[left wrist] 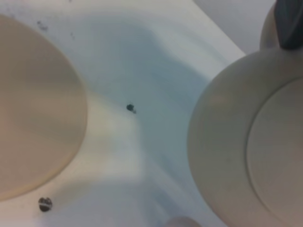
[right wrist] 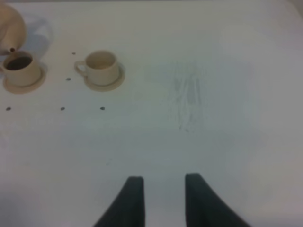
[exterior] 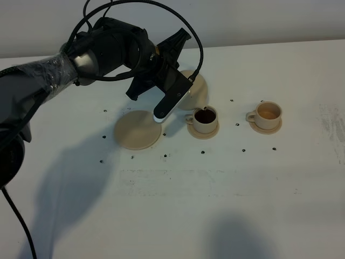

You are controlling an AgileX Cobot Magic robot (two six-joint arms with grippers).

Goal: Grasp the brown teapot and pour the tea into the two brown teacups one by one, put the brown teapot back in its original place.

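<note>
white table [exterior: 269,189] | left hand [exterior: 171,99] holds teapot [exterior: 197,89] tilted over cup [exterior: 205,120] (tea inside)

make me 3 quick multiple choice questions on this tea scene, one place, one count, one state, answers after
1. Where is the brown teapot? A on the big saucer B tilted over the left teacup C standing on the table
2. How many teacups hold dark tea? A none B one C two
3. The big saucer is A bare B under the teapot C under a cup
Answers: B, its spout hangs over that cup; B, the right teacup looks empty; A, nothing rests on it.
</note>
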